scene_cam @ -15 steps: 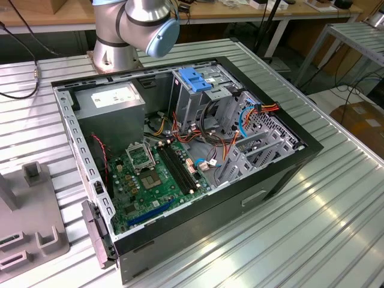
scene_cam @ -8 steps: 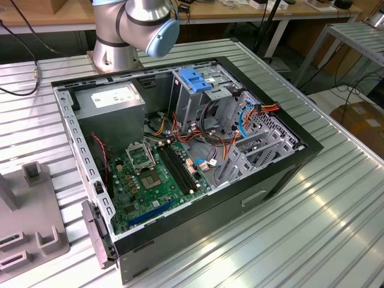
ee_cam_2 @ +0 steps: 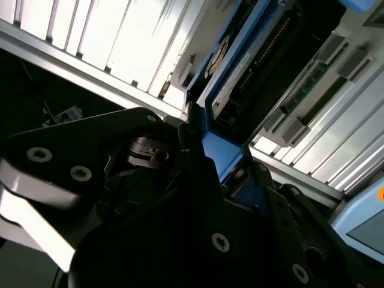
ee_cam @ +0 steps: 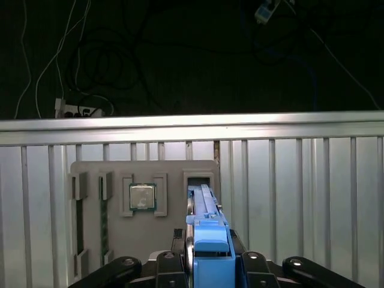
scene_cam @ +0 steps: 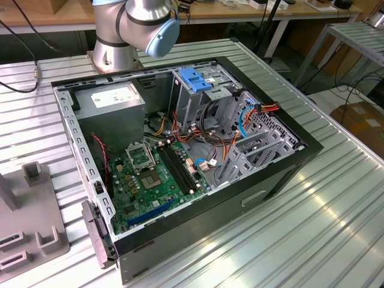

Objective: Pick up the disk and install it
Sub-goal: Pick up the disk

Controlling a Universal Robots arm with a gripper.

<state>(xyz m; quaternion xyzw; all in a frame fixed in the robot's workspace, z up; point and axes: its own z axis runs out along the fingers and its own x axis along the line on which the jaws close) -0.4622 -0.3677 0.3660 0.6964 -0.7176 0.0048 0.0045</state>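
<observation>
First wrist view: disk (ee_cam: 210, 231) clamped within tool (ee_cam: 208, 245).

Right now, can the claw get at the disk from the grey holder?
Probably yes. The claw sits right at the blue end of the disk, which it has lifted from the grey holder; nothing is between them.

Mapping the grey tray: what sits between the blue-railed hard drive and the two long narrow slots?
In the first wrist view, a square silver processor chip lies between the blue-railed disk and those slots.
</observation>
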